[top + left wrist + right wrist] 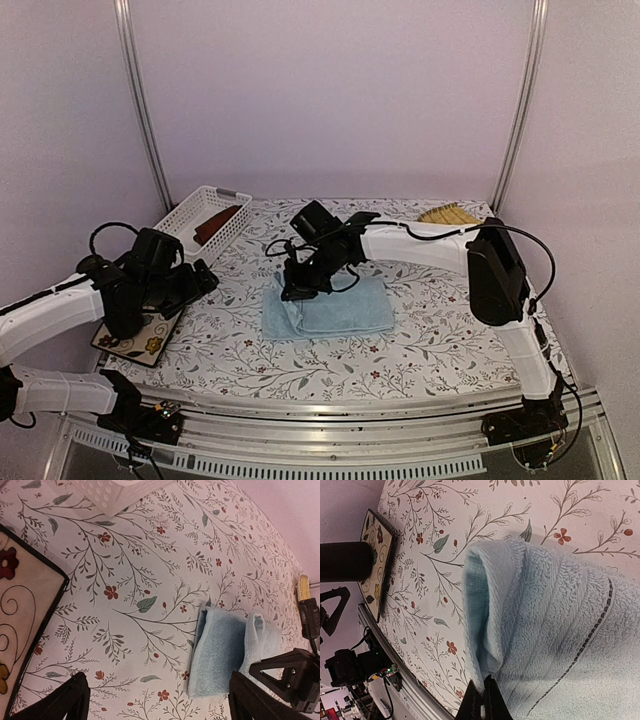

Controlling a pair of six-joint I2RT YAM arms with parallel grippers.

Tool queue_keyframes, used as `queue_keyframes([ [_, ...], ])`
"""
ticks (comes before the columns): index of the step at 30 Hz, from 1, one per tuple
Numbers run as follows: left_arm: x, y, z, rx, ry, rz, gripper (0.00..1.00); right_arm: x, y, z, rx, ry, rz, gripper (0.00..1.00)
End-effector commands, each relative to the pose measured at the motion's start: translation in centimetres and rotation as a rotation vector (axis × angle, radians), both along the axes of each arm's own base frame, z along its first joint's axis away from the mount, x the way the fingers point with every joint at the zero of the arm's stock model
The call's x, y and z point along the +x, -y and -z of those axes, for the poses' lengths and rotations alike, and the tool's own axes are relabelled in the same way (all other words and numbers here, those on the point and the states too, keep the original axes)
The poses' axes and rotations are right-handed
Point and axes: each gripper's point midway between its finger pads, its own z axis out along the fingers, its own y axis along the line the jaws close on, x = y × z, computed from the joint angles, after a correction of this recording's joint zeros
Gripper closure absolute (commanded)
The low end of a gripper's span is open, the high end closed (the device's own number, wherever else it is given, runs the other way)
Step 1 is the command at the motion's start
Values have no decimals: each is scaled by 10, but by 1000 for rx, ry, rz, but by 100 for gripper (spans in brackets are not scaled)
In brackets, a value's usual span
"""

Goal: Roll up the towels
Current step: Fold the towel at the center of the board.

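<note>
A light blue towel [335, 308] lies folded on the flowered tablecloth mid-table, its left edge lifted into a loop [485, 610]. My right gripper [296, 291] stands over that left edge and is shut on a pinch of the blue cloth [484, 696]. A dark rust-red towel [221, 224] lies inside the white basket [190, 222] at the back left. My left gripper [203, 279] hovers left of the blue towel [220, 650], wide open and empty [160, 705]. One black finger [67, 700] is over bare cloth and the other finger [252, 700] is beside the towel's near corner.
A flat floral tray [135, 340] lies at the table's left front, under my left arm. A yellow towel sits at the back right. The basket's corner [122, 492] shows at the top of the left wrist view. A metal rail [350, 420] runs along the near edge.
</note>
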Motion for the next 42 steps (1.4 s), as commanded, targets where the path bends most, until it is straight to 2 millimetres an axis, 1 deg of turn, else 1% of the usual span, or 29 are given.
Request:
queue_keyframes([
  [1,-1,-4,3,8,-1,-1,3,-7,-11,23,-11,-29,-14,98],
  [6,-1,-4,7,8,-7,0,3,-7,-14,28,-7,-34,-22,98],
  [10,0,-2,8,5,-10,3,3,-9,-25,24,47,-29,-52,98],
  [12,0,-2,8,4,-9,4,3,-7,-28,21,63,-12,-51,98],
  [17,-1,-1,9,2,-13,10,3,3,-27,14,63,30,-20,98],
  [23,-4,-2,12,-6,-19,6,3,6,-24,11,49,44,-1,98],
  [26,-4,-2,12,-9,-19,4,3,10,-21,6,47,60,13,98],
  [31,-4,-2,12,-10,-20,3,3,14,-18,12,44,61,28,98],
  [40,-6,-2,14,-9,-25,5,3,14,-23,6,75,61,19,98],
  [42,-6,-2,15,-8,-25,4,3,11,-25,4,93,50,3,94],
])
